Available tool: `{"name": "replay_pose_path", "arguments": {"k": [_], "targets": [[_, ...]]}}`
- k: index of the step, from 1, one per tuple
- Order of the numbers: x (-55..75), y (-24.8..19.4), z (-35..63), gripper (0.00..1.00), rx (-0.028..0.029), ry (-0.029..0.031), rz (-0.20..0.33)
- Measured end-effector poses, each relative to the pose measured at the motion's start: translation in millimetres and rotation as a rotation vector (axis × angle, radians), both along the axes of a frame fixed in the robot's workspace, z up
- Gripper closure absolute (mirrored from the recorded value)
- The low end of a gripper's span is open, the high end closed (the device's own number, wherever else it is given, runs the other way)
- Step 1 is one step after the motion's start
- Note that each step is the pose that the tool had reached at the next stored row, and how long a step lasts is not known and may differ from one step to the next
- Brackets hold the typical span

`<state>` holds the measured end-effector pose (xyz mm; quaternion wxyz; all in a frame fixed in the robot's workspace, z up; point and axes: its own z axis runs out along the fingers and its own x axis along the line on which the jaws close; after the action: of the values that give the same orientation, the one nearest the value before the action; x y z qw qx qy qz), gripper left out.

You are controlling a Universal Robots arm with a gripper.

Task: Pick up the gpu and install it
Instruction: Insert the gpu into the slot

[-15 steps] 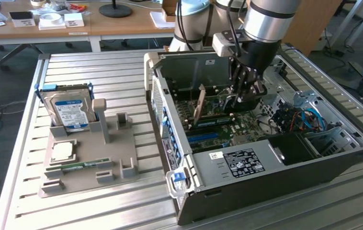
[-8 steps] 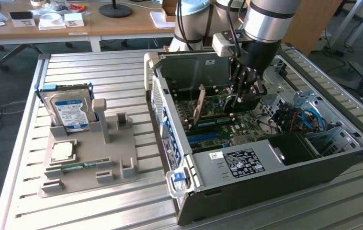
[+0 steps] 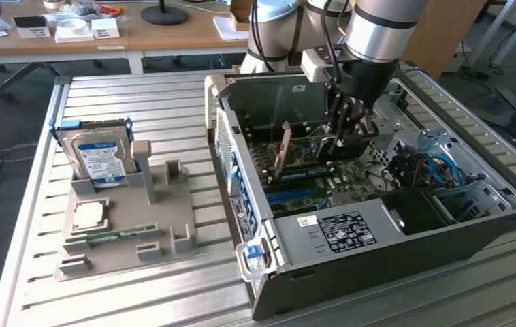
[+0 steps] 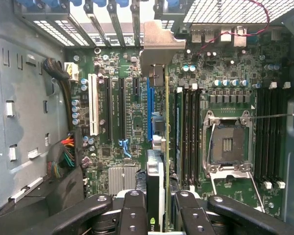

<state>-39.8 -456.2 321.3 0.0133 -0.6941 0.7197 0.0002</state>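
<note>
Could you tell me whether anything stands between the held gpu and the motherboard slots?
Nothing visible does: the gripper holds the gpu on edge over the motherboard, and the long slots beside it look empty.

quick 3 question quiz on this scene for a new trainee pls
1. True or false: the gripper is clamped on the graphics card.
2. Where is the graphics card? A) flat on the slatted table B) inside the open computer case C) on the floor
3. Fill in: the hard drive stands upright in the grey ____ on the exterior view's left.
Key: 1 true; 2 B; 3 holder.
</note>
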Motion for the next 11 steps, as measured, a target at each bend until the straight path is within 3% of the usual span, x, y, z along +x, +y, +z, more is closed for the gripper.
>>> {"name": "replay_pose_path", "arguments": {"k": [11], "targets": [[-3.7,-0.1,-5.8,0.73,0.0000,-0.0017,0.000]]}}
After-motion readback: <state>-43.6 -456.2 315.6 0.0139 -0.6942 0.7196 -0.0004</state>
